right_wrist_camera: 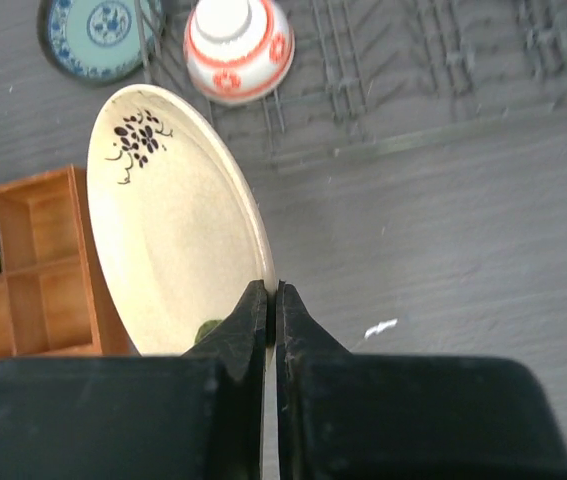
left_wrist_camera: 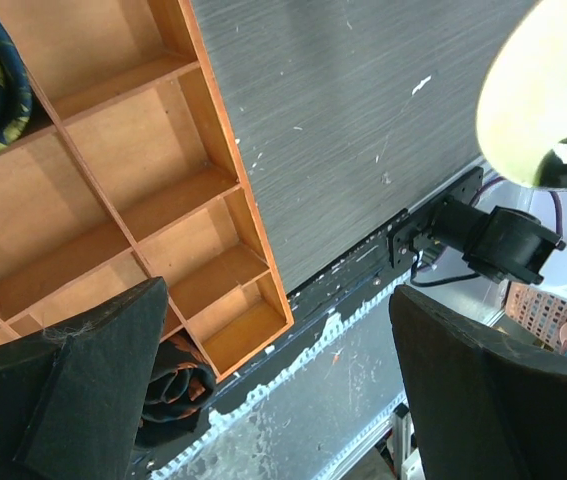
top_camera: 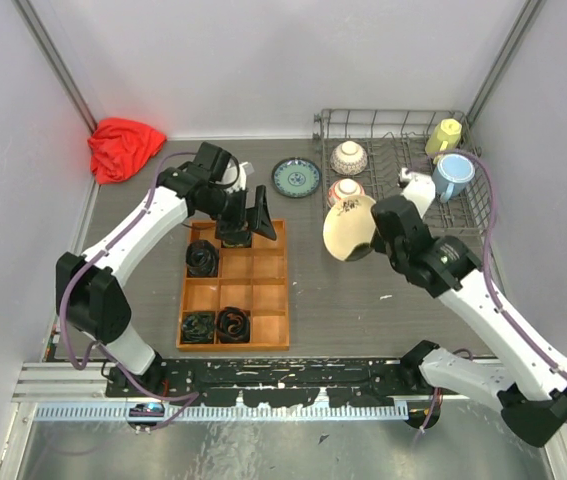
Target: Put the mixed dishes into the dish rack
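R gripper (right_wrist_camera: 271, 295) is pinched shut on the cream plate (right_wrist_camera: 173, 220), its fingers (right_wrist_camera: 248, 320) clamping the rim at the plate's lower edge, one on each face. The plate stands on edge and tilted, dark mark at the top (flower sprig, by the look), in the air above the table (top_camera: 363, 290) just left of the dish rack (top_camera: 383, 113)'s near-left corner.

In the rack: a red-and-white bowl and a white bowl with a grey-brown pattern at the left end, pale yellow mug (top_camera: 445, 135) and light blue cup (top_camera: 453, 177) at the right. Teal plate (top_camera: 296, 177) lies flat on the table, just beside the rack's left side.

L gripper (left_wrist_camera: 278, 300) hangs over the far end of the wooden tray (top_camera: 263, 300), jaws wide apart w/ nothing between them. Red cloth (top_camera: 123, 147) sits in the far-left corner.
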### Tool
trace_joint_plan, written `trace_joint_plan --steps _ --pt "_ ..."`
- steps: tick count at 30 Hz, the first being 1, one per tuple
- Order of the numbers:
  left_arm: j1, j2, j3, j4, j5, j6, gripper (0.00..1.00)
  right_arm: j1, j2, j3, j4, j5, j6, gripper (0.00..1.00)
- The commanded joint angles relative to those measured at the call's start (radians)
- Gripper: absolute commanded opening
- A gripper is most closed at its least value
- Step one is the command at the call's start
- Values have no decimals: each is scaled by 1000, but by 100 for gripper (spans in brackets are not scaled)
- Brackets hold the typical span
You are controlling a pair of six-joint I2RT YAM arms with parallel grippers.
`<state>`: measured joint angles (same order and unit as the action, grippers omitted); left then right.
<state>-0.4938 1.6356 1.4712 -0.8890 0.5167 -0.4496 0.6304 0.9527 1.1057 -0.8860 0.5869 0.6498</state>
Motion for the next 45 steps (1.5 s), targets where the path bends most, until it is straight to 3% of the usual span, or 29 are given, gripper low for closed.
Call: trace_joint_plan --steps 1,6,12,14,28,37,45 --pt "16 5 44 -26 -6 -1 99 -114 104 138 150 25 -283 1" --pt "33 1 55 -40 -15 -4 99 -406 229 249 303 -217 -435 1" --pt "65 24 98 -74 -28 7 99 -546 426 418 442 -327 -588 1" --pt "77 38 117 -93 -30 13 99 -587 498 475 471 -431 -644 1" --pt "162 143 183 -131 -38 14 99 -693 789 494 981 -746 -1099 1" --pt "210 237 269 -168 -52 13 99 -745 1041 728 1081 -859 -1225 1" --pt "227 292 304 -173 -60 -14 98 -801 1219 893 1094 -1101 -1420 1"
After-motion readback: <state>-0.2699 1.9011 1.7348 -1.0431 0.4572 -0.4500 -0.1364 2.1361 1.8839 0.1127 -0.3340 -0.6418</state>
